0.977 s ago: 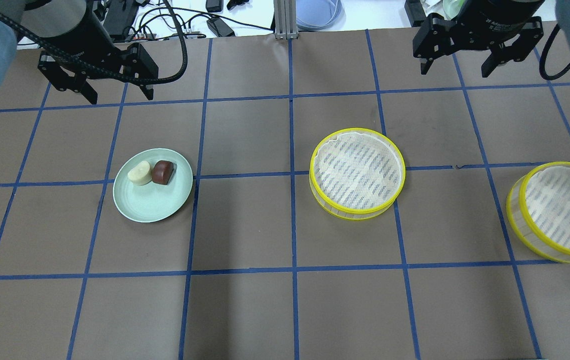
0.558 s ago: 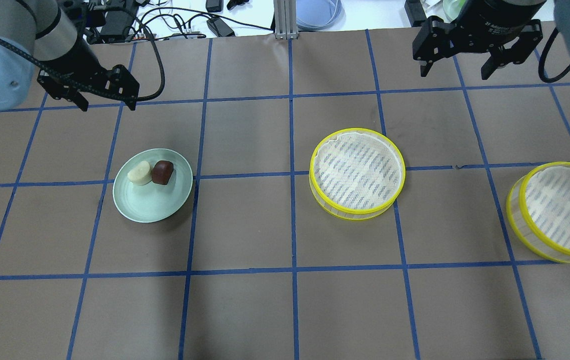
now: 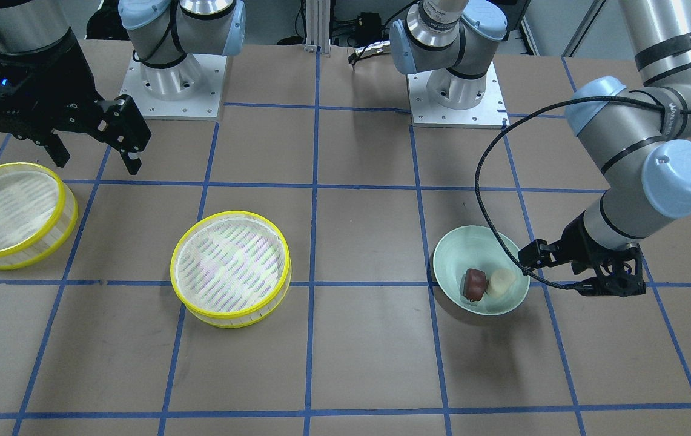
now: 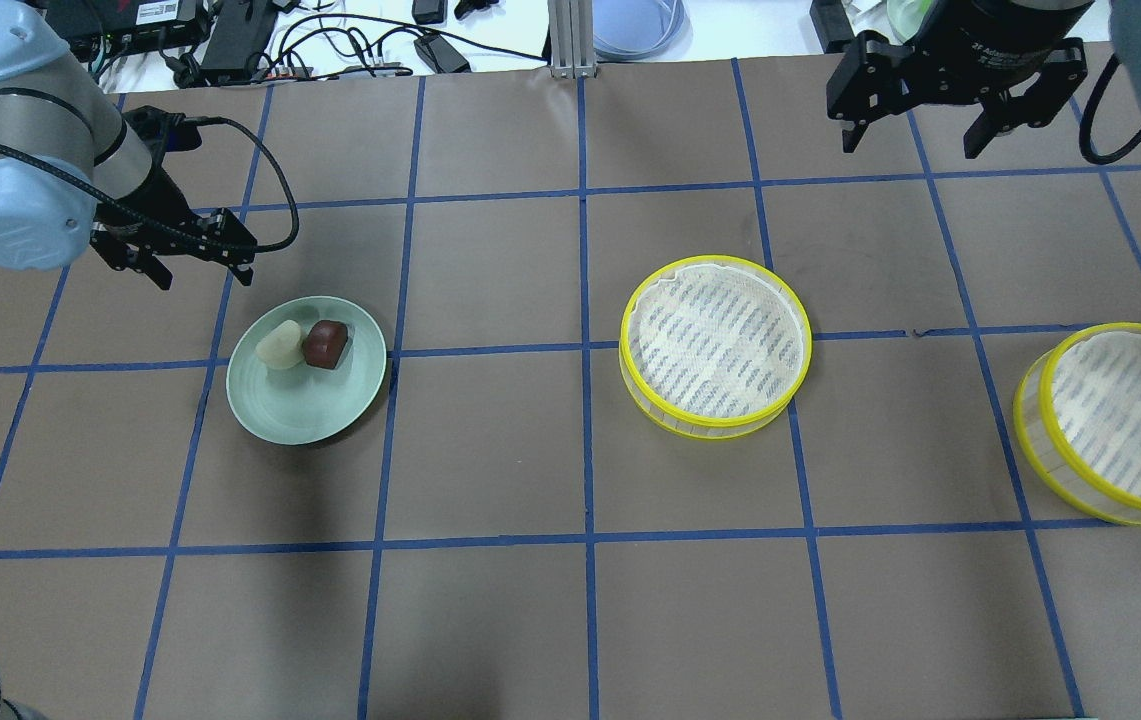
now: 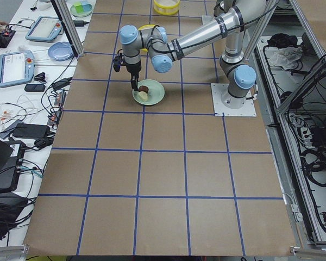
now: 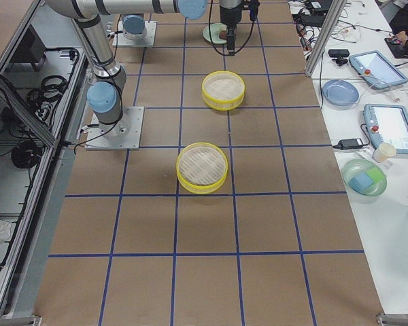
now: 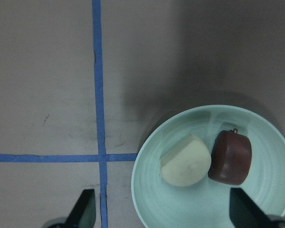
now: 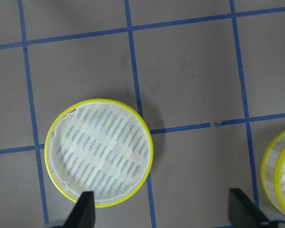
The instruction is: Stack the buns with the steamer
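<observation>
A cream-white bun (image 4: 277, 346) and a dark reddish-brown bun (image 4: 326, 344) lie side by side, touching, on a pale green plate (image 4: 310, 412). My left gripper (image 4: 205, 277) is open and empty, hovering just beyond the plate's far left edge. In the left wrist view the cream bun (image 7: 186, 160) and brown bun (image 7: 231, 156) sit between and ahead of the open fingers (image 7: 84, 209). Two yellow-rimmed steamer tiers stand apart and empty: one mid-table (image 4: 715, 340), one at the right edge (image 4: 1125, 420). My right gripper (image 4: 910, 140) is open and empty, high above the far right.
The brown paper table has a blue tape grid (image 4: 585, 350). Cables and devices (image 4: 330, 40) lie beyond the far edge. The two arm bases (image 3: 454, 91) stand at the robot's side of the table.
My left arm has swung down and toward the plate, its open gripper now close to the plate's far left rim. The right gripper, buns and tiers have not moved.
</observation>
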Controlling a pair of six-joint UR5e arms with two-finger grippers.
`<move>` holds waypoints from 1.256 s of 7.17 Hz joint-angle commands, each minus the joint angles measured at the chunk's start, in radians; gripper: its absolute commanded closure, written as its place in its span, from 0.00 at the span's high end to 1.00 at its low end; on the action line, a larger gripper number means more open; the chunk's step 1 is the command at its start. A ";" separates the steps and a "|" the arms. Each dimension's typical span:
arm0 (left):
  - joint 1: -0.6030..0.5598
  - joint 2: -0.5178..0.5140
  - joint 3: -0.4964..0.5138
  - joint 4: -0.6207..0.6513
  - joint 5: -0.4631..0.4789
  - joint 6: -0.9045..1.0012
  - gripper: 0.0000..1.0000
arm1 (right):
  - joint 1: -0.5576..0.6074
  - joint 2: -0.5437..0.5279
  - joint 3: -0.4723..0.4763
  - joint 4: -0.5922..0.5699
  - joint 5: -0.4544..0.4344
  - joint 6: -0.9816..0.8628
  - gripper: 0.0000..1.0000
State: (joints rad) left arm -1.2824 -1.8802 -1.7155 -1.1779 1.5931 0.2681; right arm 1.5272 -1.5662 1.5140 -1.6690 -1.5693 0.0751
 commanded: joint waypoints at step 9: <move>0.000 -0.097 -0.070 0.060 -0.045 -0.078 0.79 | -0.013 0.009 0.028 -0.005 -0.001 -0.015 1.00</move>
State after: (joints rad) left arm -1.2822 -1.9742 -1.7845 -1.1182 1.5501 0.1946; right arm 1.5235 -1.5637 1.5325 -1.6705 -1.5669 0.0714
